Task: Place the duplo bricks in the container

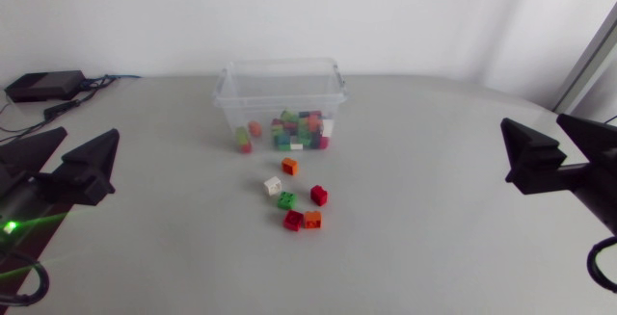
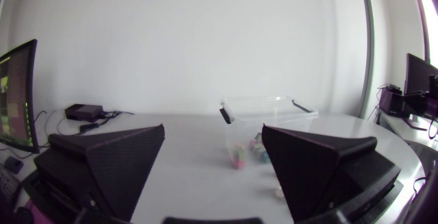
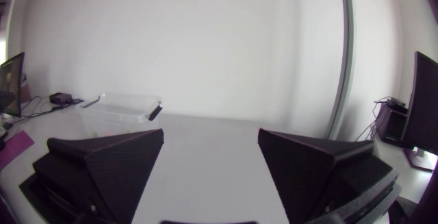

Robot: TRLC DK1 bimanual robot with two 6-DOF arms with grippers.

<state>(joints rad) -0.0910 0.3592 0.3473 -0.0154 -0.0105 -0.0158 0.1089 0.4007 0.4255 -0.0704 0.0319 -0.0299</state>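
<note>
- The left end effector [image 1: 92,140] sits at the left edge of the bench [image 1: 434,219], well above the surface. Its two wedge fingers are spread wide, with nothing between them and nothing touching them. The left wrist view shows the same wide gap [image 2: 213,148].
- The container [image 1: 231,103] stands toward the back of the bench, near the middle, lid off. It already holds a heap of coloured bricks [image 1: 301,130].
- Six loose bricks lie in a small cluster just in front of the container, apart from its wall: an orange brick [image 1: 289,167], a white brick [image 1: 273,186], a green brick [image 1: 286,200], two red ones and a second orange one. Each looks squarish, so no long axis dictates the wrist angle.
- The cluster lies inward from both arms, and the left arm looks marginally nearer.
- The right end effector [image 1: 530,120] rests at the right edge, fingers equally splayed and holding nothing [image 3: 211,148].
</note>
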